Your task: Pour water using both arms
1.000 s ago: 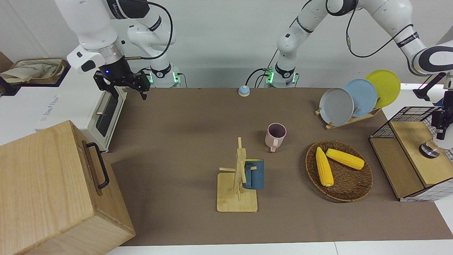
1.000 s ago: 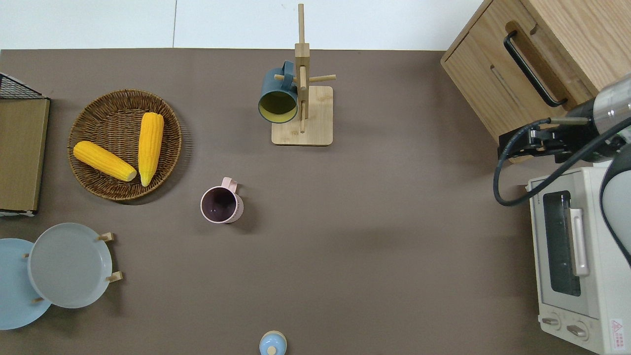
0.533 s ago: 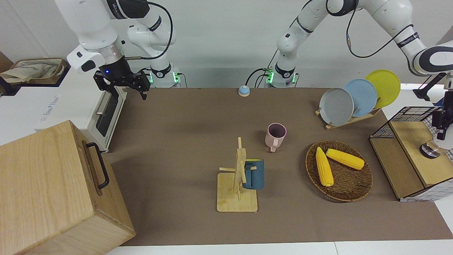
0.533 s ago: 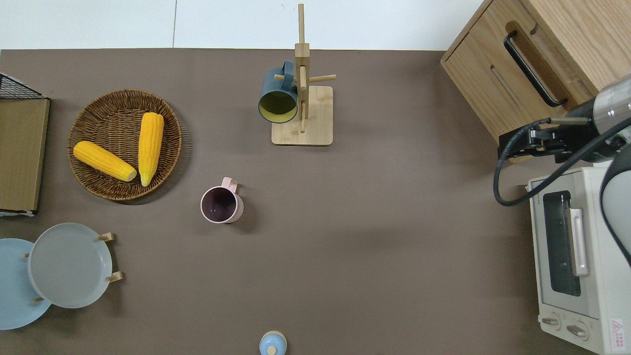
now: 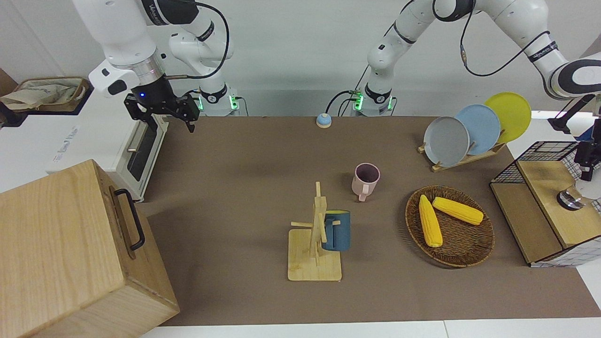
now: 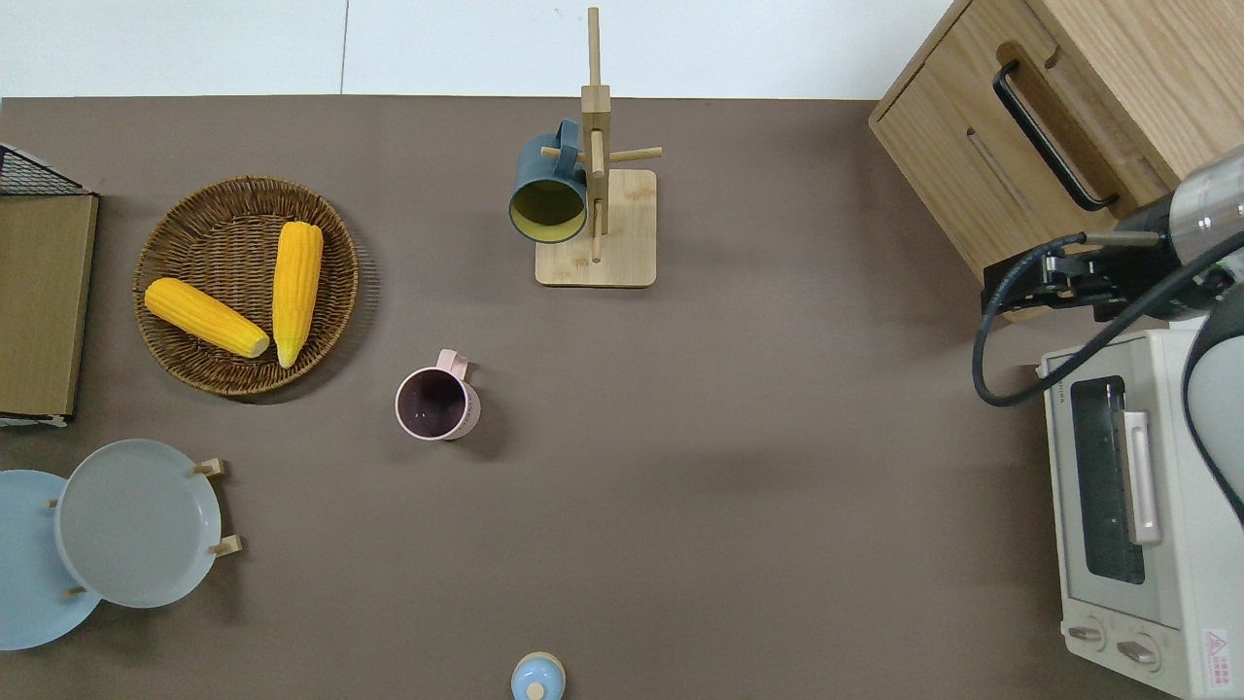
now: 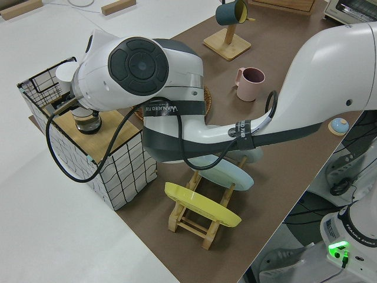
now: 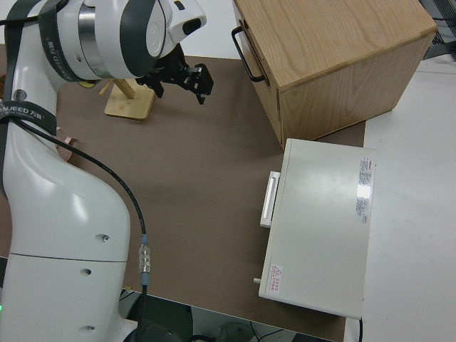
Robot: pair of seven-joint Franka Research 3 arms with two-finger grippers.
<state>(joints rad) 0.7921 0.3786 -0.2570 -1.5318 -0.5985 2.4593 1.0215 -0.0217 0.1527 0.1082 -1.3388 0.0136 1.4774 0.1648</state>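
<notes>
While both arms gleam white | right gripper [image 5: 170, 116] jaws released | left gripper [image 5: 587, 164] jaws unclear

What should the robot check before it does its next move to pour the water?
1. Pink mug standing upright, mouth up: ok.
2. Nothing touching the pink mug: ok.
3. Blue mug hung on its rack, apart from the pink mug: ok.
4. Right gripper open and empty: ok.
5. Left gripper holding the glass jar: cannot tell.
6. Water in the glass jar: cannot tell.
</notes>
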